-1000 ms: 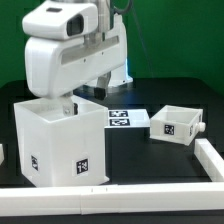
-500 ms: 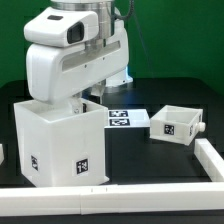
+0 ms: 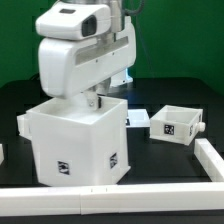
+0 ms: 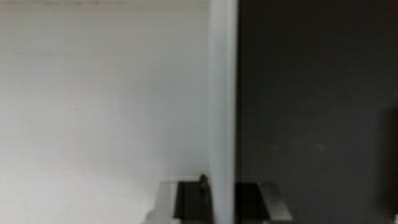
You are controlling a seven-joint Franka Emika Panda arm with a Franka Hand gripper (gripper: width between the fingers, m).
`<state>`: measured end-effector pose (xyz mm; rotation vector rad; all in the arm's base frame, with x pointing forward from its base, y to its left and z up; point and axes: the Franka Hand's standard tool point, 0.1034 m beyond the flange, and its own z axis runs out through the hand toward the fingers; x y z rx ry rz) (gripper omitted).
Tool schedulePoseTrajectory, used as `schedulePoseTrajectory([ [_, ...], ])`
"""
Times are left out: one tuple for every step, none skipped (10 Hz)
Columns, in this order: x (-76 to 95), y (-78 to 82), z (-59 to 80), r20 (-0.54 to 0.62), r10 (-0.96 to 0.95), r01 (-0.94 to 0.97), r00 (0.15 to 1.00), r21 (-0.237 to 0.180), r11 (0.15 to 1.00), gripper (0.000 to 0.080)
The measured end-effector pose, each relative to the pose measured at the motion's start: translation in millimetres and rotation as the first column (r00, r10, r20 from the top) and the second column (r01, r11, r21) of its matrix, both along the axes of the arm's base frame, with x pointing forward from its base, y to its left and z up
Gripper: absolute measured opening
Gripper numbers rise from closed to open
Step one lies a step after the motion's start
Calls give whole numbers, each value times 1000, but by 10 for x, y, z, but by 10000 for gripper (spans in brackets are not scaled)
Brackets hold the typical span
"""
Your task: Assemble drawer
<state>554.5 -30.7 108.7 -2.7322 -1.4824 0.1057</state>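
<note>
The large white cube-shaped housing [image 3: 80,145] stands on the black table, turned so one corner faces the camera, with square tags on its two near sides. My gripper [image 3: 97,101] reaches down over its far top rim and is shut on that wall. In the wrist view the gripper [image 4: 222,202] has a dark finger on each side of the thin wall edge [image 4: 224,100], and the white wall face [image 4: 107,100] fills half the picture. One small knobbed tray [image 3: 176,124] lies to the exterior view's right of the housing. The second tray is mostly out of view.
The marker board [image 3: 138,119] lies behind the housing, partly covered by it. A raised white rail [image 3: 212,158] runs along the table's front and right edges. A small white piece [image 3: 2,153] shows at the exterior view's left edge.
The housing has turned and shifted toward the exterior view's right with my gripper on its rim, now covering most of the marker board. The tray has not moved.
</note>
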Motion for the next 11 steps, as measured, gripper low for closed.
schedulePoseTrajectory([
  [8, 43, 6, 2, 110, -110, 994, 11, 994, 34],
  [20, 114, 21, 9, 93, -93, 996, 11, 996, 34],
  [24, 195, 29, 30, 41, -41, 999, 11, 999, 34],
  [-27, 193, -12, 52, -138, 137, 989, 21, 990, 34],
  [-36, 197, -19, 43, -174, 174, 984, 19, 985, 34],
  [-29, 205, -18, 44, -211, 210, 977, 19, 978, 34],
  [-28, 241, -13, 53, -262, 262, 964, 16, 965, 34],
  [-36, 407, 13, 78, -274, 273, 959, 23, 962, 34],
  [-50, 539, 19, 85, -289, 287, 954, 28, 957, 34],
  [-47, 570, 11, 85, -241, 240, 967, 26, 970, 34],
  [-14, 548, -13, 79, -137, 136, 987, 20, 991, 34],
])
